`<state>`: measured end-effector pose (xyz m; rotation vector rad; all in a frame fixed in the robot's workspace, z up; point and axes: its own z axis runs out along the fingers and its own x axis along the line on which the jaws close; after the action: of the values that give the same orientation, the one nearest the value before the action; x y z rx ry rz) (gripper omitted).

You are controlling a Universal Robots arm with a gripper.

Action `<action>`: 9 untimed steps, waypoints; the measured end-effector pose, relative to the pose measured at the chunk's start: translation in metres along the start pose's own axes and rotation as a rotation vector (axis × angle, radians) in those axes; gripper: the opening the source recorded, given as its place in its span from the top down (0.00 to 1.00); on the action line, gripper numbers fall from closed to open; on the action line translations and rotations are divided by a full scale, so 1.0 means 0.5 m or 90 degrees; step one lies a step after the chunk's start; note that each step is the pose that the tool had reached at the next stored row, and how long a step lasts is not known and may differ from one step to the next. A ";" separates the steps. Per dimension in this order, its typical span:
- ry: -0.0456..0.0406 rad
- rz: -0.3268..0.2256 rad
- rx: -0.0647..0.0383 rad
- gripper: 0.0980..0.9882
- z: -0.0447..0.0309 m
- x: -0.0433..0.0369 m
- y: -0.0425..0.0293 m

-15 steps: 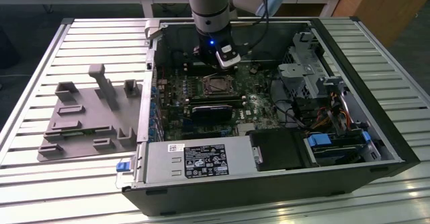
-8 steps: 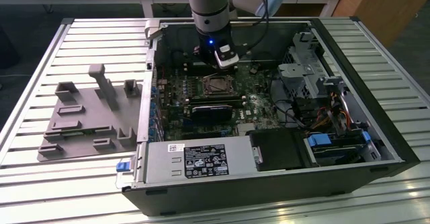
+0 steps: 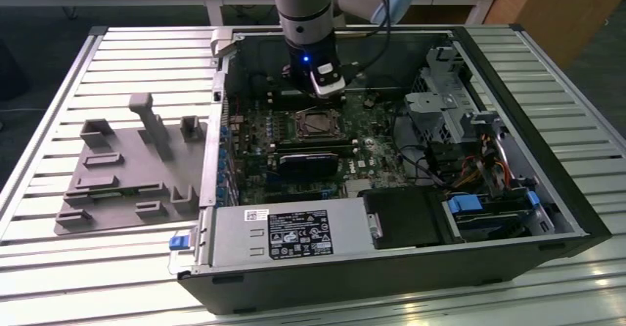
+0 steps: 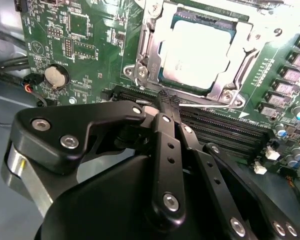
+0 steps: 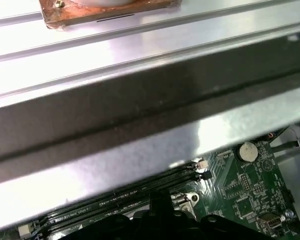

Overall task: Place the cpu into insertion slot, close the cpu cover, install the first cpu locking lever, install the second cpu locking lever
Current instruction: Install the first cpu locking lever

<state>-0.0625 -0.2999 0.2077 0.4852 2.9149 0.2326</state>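
My gripper (image 4: 167, 100) is showing matt black links, with bright steel screws gleaming in them. The cpu (image 4: 197, 50) is glaring back a smooth, pale metal top, and the cover (image 4: 146, 52) is shining as bare silvery metal. The board (image 4: 80, 45) is looking glossy green. The table (image 3: 117, 55) is gleaming as ribbed metal, the case (image 3: 391, 282) is looking matt dark grey, and the jig (image 3: 127, 187) is looking like dull grey plastic

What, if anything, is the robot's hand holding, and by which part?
Nothing is visibly held. The hand is shut, its tips beside the edge of the cpu cover, which lies closed over the cpu.
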 end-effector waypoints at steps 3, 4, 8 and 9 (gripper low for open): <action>-0.0004 0.002 0.001 1.00 0.001 0.002 0.004; -0.0005 0.002 0.001 1.00 0.001 0.002 0.006; -0.0014 0.007 0.001 1.00 0.002 0.004 0.010; -0.0023 0.012 0.002 1.00 0.003 0.004 0.010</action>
<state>-0.0626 -0.2942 0.2071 0.5124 2.9089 0.2294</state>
